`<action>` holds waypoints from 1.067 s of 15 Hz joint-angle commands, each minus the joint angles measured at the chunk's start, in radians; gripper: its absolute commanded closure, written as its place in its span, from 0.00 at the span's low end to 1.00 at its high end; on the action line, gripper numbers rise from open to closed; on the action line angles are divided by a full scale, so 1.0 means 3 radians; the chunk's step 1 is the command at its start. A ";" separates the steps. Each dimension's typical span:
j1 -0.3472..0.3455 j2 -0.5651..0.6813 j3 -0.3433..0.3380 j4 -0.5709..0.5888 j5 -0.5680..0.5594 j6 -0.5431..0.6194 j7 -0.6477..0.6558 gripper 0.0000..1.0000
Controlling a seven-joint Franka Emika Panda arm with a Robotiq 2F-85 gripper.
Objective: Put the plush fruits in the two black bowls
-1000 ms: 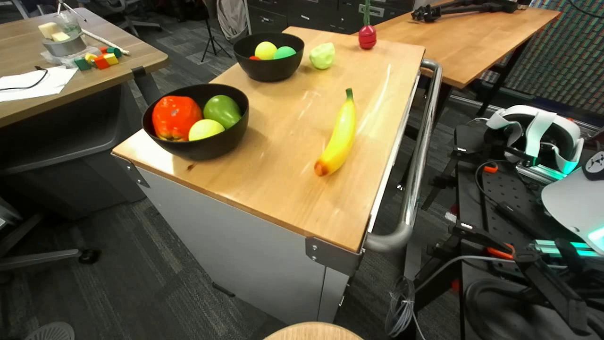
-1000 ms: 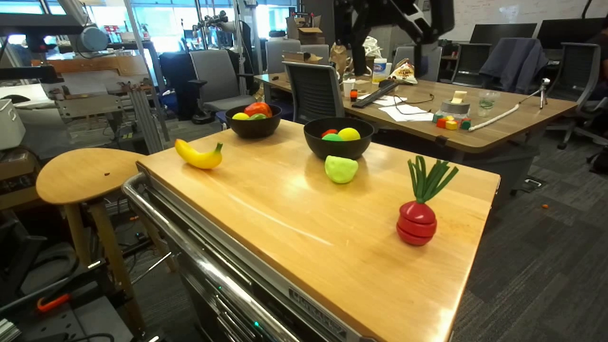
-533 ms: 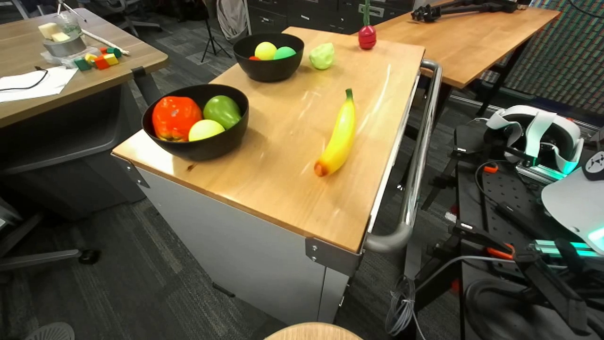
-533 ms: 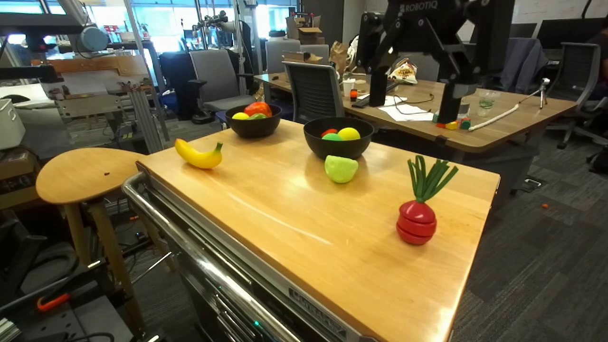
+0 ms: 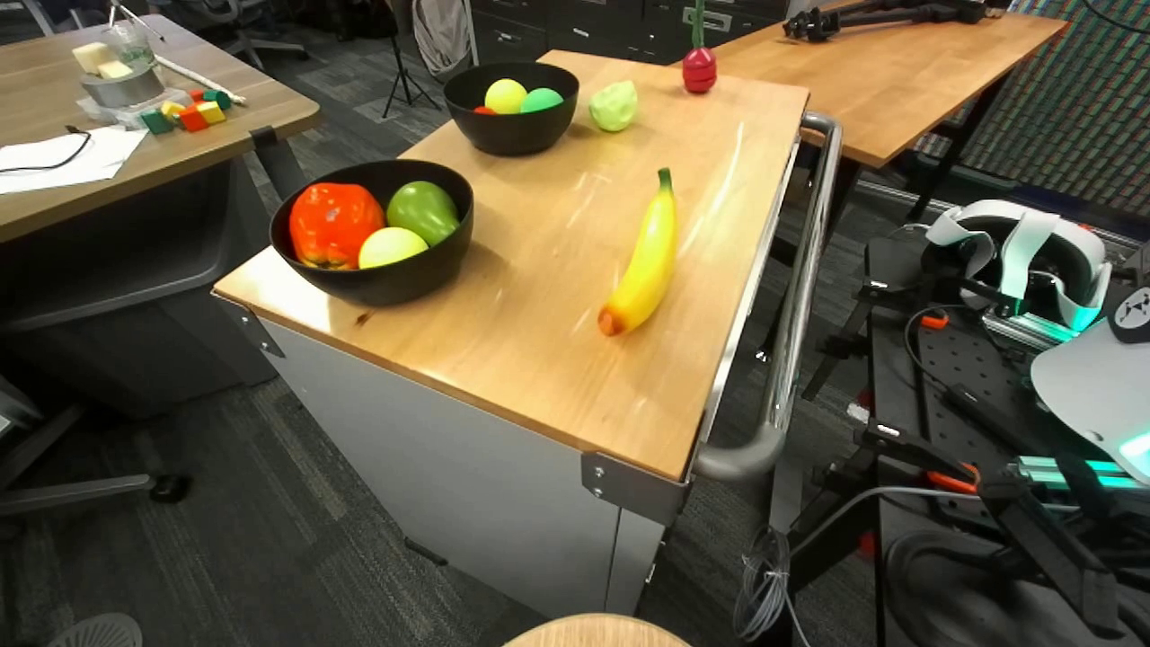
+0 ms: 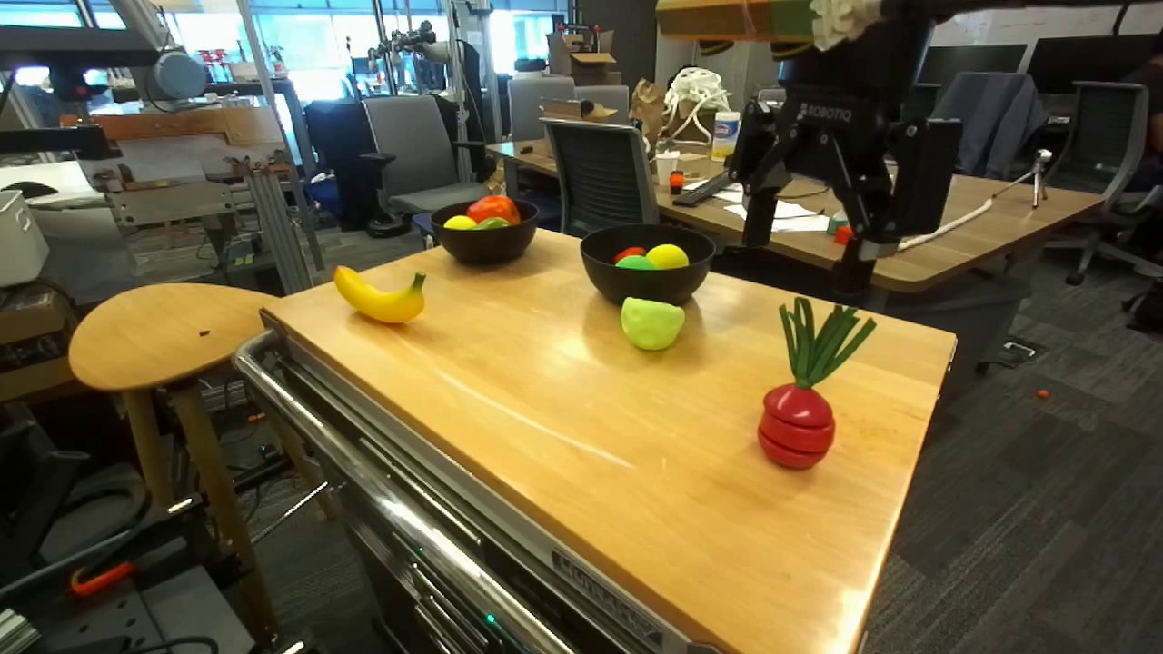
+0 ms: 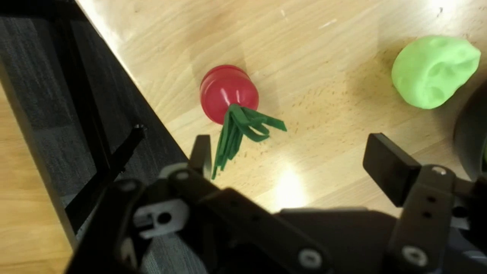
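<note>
Radish (image 6: 796, 429), upright near the short edge of the worktop (image 6: 545, 400) farthest from the banana (image 6: 382, 302), could topple and roll off if the gripper (image 6: 807, 248), jaws apart and empty, descends off-centre and a finger (image 7: 199, 154) snags its leaves (image 7: 230, 140).

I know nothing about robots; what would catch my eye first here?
Probably the red, green-topped toy, standing upright near one end of the wooden tabletop. Next, the yellow banana lying near the opposite end, and two black bowls along one long side, holding toy fruits. Then the open black gripper, raised at the red toy's end.
</note>
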 commanded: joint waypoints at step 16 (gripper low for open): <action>0.0017 0.0414 0.0003 0.0363 -0.0575 -0.0007 0.0378 0.96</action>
